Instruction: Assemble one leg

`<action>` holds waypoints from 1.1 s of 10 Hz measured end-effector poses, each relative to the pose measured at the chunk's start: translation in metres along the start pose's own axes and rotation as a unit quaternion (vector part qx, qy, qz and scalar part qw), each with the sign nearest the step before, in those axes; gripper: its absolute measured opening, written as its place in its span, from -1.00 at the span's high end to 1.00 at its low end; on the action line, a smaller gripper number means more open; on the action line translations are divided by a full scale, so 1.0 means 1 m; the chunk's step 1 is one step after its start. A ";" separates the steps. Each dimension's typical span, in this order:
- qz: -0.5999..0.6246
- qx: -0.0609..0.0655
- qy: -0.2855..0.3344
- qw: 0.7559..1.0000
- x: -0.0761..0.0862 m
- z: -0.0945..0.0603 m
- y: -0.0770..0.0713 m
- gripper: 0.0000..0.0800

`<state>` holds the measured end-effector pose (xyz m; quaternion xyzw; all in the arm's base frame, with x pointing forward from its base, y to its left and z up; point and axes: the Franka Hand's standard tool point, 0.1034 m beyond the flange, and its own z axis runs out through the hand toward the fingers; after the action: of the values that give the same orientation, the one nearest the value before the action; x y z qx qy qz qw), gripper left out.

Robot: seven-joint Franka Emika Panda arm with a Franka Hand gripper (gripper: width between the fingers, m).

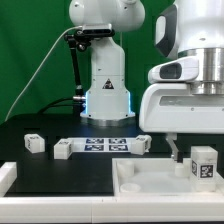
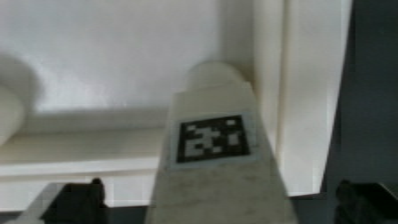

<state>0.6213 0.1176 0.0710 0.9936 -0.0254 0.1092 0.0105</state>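
Observation:
A white leg (image 1: pixel 203 165) with a black-and-white tag stands upright in the white tabletop (image 1: pixel 150 182) near the exterior view's right edge. My gripper (image 1: pixel 198 155) is over it, with one dark finger (image 1: pixel 172 150) showing apart from the leg's side. In the wrist view the tagged leg (image 2: pixel 214 140) runs up between my fingertips (image 2: pixel 75 203). White gaps show on both sides of it, so the gripper (image 2: pixel 214 208) is open around it. The tabletop (image 2: pixel 125 70) lies behind.
Three more white legs lie on the black table: one (image 1: pixel 35 143), a second (image 1: pixel 65 149) and a third (image 1: pixel 140 144). The marker board (image 1: pixel 105 145) lies between them. The robot base (image 1: pixel 107 95) stands behind.

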 end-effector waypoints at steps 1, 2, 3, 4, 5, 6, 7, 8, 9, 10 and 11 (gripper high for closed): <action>-0.016 0.000 0.000 1.000 0.000 0.000 0.000 -0.32; -0.015 0.000 0.000 1.000 0.000 0.000 0.000 0.01; -0.015 0.000 0.000 1.000 0.000 0.000 0.000 0.01; -0.015 0.000 0.000 1.000 0.000 0.000 0.000 0.27; 0.006 0.000 0.000 1.000 0.000 0.000 0.000 0.27; 0.006 0.000 0.000 1.000 0.000 0.000 0.000 0.27; 0.058 0.005 0.004 0.998 0.000 0.001 0.002 0.27; 0.154 0.014 0.017 0.988 0.000 0.001 0.007 0.27; 0.188 0.016 0.021 0.982 0.000 0.002 0.012 0.27; 0.220 0.016 0.023 0.975 -0.001 0.002 0.016 0.27; 0.267 0.015 0.023 0.963 -0.001 0.002 0.019 0.26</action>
<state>0.6195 0.0984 0.0687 0.9481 -0.2877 0.1310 -0.0338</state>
